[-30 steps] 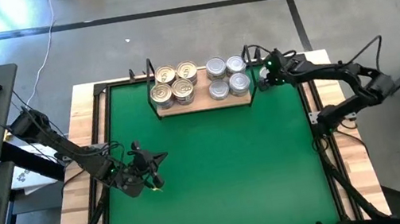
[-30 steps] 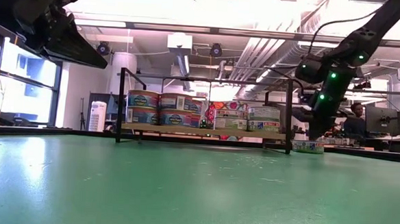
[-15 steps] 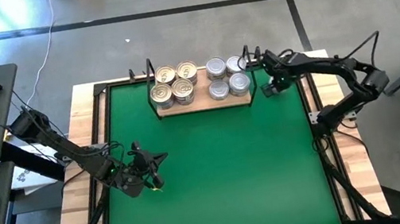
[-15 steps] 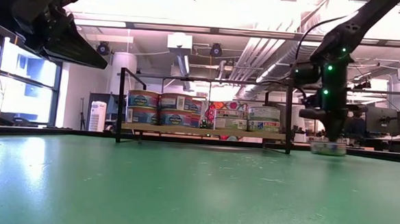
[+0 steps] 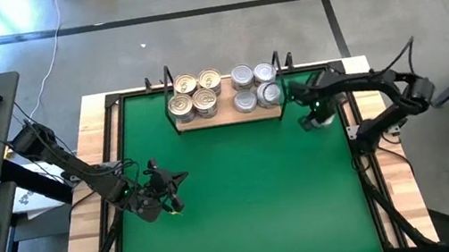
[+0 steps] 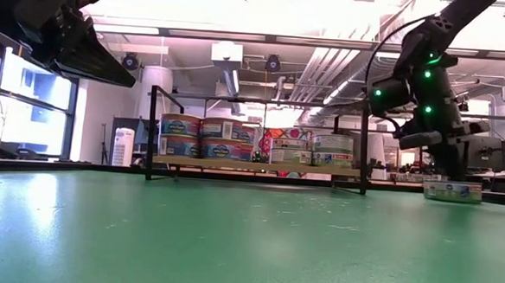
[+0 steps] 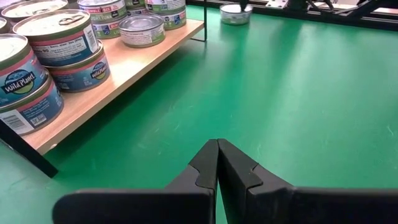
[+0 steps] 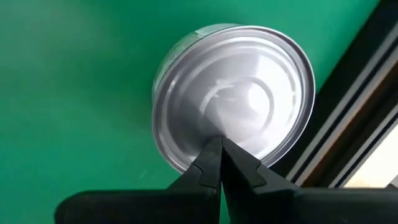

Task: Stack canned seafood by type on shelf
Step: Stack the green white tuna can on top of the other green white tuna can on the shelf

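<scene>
Green matting [image 5: 244, 195] is carrying 1 stray silver tin [image 8: 233, 93]; the right gripper [image 8: 219, 146], fingers pinched shut, is pressing its lid and risks skidding it off.

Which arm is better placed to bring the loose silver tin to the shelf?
Right. The right gripper hangs shut directly over the loose tin beside the shelf; the left gripper waits far across the mat.

Light natural-wood shelf [image 5: 227, 115] with black wire uprights: one. Gold-lidded round flat tins [image 5: 193, 94]: four stacks visible from above, two tins high in the low view; silver-lidded round flat tins [image 5: 254, 86]: four lids visible from above. Loose silver-lidded tin [image 8: 233, 93] on the green mat [image 5: 244, 195]: one.
</scene>
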Controlling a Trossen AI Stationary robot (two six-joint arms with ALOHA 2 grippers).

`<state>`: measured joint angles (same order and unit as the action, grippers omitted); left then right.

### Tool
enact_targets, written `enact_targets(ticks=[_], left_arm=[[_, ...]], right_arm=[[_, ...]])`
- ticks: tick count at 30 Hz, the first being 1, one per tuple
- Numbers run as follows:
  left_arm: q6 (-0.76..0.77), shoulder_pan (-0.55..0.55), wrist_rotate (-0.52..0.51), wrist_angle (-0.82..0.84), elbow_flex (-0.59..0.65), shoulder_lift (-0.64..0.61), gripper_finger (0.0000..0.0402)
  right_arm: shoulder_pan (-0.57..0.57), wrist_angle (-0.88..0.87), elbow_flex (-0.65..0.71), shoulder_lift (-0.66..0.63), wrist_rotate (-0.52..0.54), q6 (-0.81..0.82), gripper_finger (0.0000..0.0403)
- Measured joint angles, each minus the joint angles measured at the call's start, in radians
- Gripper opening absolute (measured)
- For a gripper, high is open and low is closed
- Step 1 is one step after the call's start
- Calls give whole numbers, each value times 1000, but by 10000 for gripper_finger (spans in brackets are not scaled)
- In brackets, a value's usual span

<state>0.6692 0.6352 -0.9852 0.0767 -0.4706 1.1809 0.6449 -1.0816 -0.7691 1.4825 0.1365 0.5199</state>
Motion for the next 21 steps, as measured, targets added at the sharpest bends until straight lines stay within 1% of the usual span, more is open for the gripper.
enact_targets(ticks=[4,7,11,13,17,19,21], left_arm=[[0,0,7,0,0,0,0],[0,0,10,-2,0,0,0],[0,0,10,-12,0,0,0],[-2,0,11,-21,0,0,0],[-29,0,11,-44,1,0,0],[-53,0,11,-76,1,0,0],[-93,0,11,-108,1,0,0]], right_arm=[[-139,-57,2,3,-22,61,0],[-263,-103,4,4,-72,106,0],[-441,-87,2,3,-135,145,0],[-527,-57,1,2,-150,169,0],[-667,91,-5,-3,-190,232,0],[-720,204,-5,-6,-193,263,0],[-760,369,-3,-4,-194,268,0]])
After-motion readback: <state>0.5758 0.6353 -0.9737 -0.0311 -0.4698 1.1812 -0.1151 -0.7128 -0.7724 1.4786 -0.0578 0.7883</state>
